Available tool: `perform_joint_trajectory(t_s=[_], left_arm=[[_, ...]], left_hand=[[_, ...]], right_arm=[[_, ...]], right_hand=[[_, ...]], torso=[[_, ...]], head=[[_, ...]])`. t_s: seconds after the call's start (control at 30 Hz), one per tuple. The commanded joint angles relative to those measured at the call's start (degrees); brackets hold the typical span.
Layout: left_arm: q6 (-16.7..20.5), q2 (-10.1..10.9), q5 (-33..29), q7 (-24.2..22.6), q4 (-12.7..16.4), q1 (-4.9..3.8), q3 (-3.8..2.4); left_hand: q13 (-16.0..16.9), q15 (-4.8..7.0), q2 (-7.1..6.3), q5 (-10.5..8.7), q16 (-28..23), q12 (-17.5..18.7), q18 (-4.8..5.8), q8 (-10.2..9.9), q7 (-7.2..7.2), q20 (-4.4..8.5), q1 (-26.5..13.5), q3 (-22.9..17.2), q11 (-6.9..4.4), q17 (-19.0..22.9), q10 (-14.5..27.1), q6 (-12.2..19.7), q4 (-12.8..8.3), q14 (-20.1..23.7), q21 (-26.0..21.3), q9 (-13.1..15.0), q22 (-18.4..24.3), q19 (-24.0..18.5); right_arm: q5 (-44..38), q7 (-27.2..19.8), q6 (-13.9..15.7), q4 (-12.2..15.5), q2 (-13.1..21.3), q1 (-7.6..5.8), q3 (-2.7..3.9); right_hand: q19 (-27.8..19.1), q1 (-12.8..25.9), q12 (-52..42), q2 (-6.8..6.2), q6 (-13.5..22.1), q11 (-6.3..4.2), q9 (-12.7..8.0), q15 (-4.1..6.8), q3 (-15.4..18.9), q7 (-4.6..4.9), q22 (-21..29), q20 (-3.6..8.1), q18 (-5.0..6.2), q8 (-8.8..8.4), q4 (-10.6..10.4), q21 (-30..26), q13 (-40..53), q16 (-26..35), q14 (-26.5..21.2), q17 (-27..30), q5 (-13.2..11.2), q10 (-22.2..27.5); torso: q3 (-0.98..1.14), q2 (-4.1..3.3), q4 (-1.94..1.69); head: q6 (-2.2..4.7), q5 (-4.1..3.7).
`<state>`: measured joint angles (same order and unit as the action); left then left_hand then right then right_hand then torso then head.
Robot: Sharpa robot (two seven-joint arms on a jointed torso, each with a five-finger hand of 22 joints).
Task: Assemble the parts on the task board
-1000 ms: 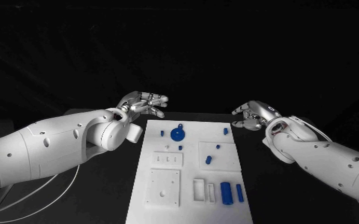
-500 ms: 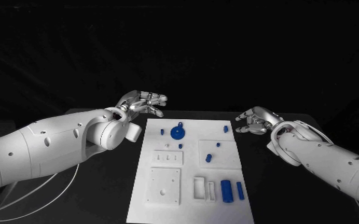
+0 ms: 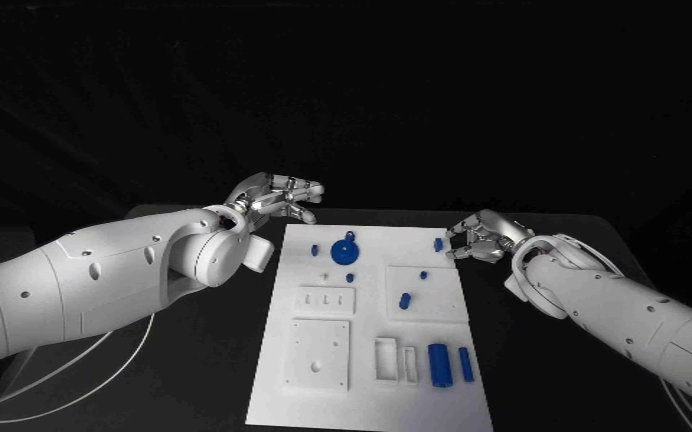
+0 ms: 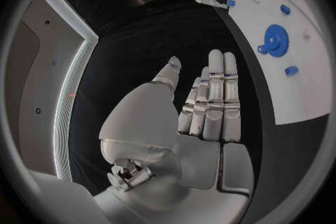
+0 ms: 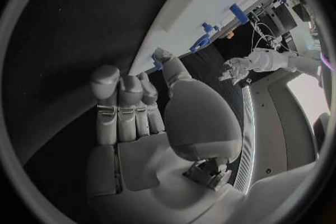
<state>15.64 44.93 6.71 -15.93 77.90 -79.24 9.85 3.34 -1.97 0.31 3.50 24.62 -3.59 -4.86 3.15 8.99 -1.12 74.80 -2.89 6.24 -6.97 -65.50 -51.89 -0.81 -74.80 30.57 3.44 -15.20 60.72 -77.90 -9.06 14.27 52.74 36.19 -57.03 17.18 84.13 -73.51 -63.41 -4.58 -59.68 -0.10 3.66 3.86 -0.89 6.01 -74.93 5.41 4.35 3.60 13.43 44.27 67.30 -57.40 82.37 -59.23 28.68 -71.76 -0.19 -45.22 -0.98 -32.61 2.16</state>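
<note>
Blue peg (image 3: 438, 244) half-hidden by right hand (image 3: 482, 233), grasp unclear; left hand (image 3: 277, 198) released

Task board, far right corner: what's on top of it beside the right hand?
A small blue peg stands on the task board, by the right hand. Contact cannot be told.

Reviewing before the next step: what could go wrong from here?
1. The right hand is at the task board's far right corner, beside a small blue peg; a fingertip could tip it or nudge the board.
2. That peg sits near the edge, so a bump might send it off.
3. The left hand hovers open near the blue gear.
</note>
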Motion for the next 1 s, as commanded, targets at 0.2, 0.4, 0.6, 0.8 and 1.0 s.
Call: perform_joint_trajectory(t_s=[0.2, 0.4, 0.6, 0.8, 1.0], left_arm=[[-1.12, -0.32, 0.71, -0.11, -0.08, 0.0, -0.05], [-1.15, -0.4, 0.81, 0.05, -0.16, 0.0, -0.05], [-1.07, -0.46, 0.9, 0.24, -0.2, 0.0, -0.05], [-1.05, -0.41, 0.92, 0.41, -0.19, 0.0, -0.05], [-1.14, -0.38, 0.95, 0.58, -0.19, 0.0, -0.05]], left_hand=[[0.07, -0.12, 0.39, 0.33, -0.37, 0.0, 0.78, 0.31, 0.03, 0.06, 0.3, -0.08, 0.04, 0.08, 0.49, -0.08, -0.49, 0.38, 0.11, 0.07, 0.07, -0.42], [0.07, -0.12, 0.39, 0.33, -0.37, 0.0, 0.78, 0.31, 0.03, 0.06, 0.3, -0.08, 0.04, 0.08, 0.49, -0.08, -0.49, 0.38, 0.11, 0.07, 0.07, -0.42], [0.07, -0.13, 0.4, 0.34, -0.43, 0.02, 0.75, 0.25, 0.08, 0.05, 0.28, -0.07, 0.11, 0.1, 0.71, 0.45, -0.63, 0.31, 0.15, 0.03, 0.03, -0.42], [0.07, -0.13, 0.4, 0.34, -0.43, 0.02, 0.75, 0.25, 0.08, 0.05, 0.28, -0.07, 0.11, 0.1, 0.71, 0.45, -0.63, 0.31, 0.15, 0.03, 0.03, -0.42], [0.07, -0.13, 0.4, 0.34, -0.43, 0.02, 0.75, 0.25, 0.08, 0.05, 0.28, -0.07, 0.11, 0.1, 0.71, 0.45, -0.63, 0.31, 0.15, 0.03, 0.03, -0.42]], right_arm=[[1.19, -1.37, -1.53, -1.59, -1.48, 0.04, 0.02], [1.35, -1.56, -1.76, -1.95, -2.21, 0.05, 0.02], [1.4, -1.54, -2.07, -1.8, -2.5, 0.05, 0.02], [1.37, -1.45, -2.2, -1.76, -2.54, 0.05, 0.02], [1.32, -1.39, -2.37, -1.85, -2.54, 0.05, 0.01]], right_hand=[[0.51, 0.4, 0.01, 0.8, 0.0, 0.12, -0.06, 0.09, 0.06, 0.01, -5.34, -0.32, 0.42, -0.05, -0.25, 0.52, 0.16, -0.29, -0.28, -0.28, -0.27, 0.28], [0.44, 0.99, -0.18, 1.29, -0.24, 0.12, -0.09, 0.08, -1.27, 0.05, -5.33, -0.35, 0.49, -0.11, 0.81, 0.74, 0.29, -0.38, -0.32, -0.46, -0.31, 0.3], [0.38, 1.12, -0.23, 2.02, -0.55, 0.23, -0.06, 0.01, -1.93, 0.13, -5.33, -0.4, 0.5, -0.06, 1.03, 0.81, 0.31, -0.39, -0.3, -0.5, -2.12, 0.33], [0.3, 1.41, -0.38, 2.5, -1.68, 0.23, -0.06, 0.0, -4.26, 0.05, -5.31, -0.44, 0.58, -0.07, 1.65, 0.83, 0.36, -0.45, -0.28, -0.57, -4.34, 0.42], [0.25, 1.58, -0.47, 3.11, -3.71, -0.05, 0.05, 0.19, -6.7, -0.41, -5.33, -0.27, 0.48, -0.04, 1.94, 1.0, 0.45, -0.41, -0.31, -0.59, -6.88, 0.51]], torso=[[0.01, -0.43, -0.37], [-0.11, -0.35, -0.35], [-0.12, -0.26, -0.28], [-0.13, -0.24, -0.22], [-0.14, -0.26, -0.23]], head=[[0.25, -0.08], [0.06, -0.24], [0.14, -0.12], [0.19, 0.21], [0.02, 0.1]])
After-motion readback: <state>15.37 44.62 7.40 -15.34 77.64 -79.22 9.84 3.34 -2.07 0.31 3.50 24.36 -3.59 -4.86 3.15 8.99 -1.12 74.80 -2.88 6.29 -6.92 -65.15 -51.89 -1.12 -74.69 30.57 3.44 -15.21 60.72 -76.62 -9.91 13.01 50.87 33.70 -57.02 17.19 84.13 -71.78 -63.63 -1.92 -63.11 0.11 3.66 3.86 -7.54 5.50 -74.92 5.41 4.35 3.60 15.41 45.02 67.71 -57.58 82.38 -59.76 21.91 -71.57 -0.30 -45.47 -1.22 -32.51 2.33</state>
